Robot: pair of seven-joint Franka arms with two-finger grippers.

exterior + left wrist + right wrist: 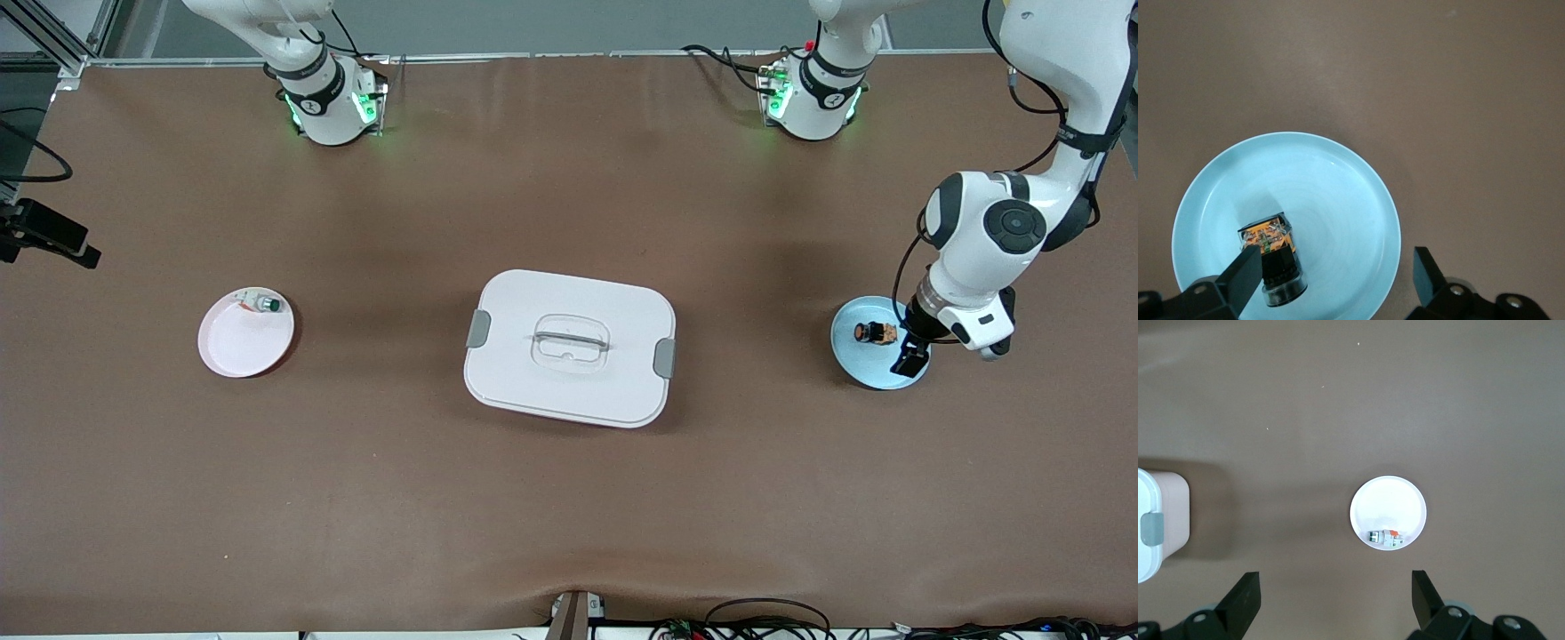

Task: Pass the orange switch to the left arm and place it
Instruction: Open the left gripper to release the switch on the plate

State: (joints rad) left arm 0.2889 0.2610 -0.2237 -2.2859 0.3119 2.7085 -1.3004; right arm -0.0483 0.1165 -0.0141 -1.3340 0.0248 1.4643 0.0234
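**Brown Table Under Even Light**

A brown mat (569,498) covered the table, faintly creased. Aluminium framing (53,36) stood at one corner. Loose cables (765,622) trailed along the edge nearest the front camera.

You had even, soft overhead light on the brown table (569,498). The box (569,347) and the blue plate (858,356) cast faint, diffuse shadows. The wrist views were sharp at centre, and your front view showed no glare.
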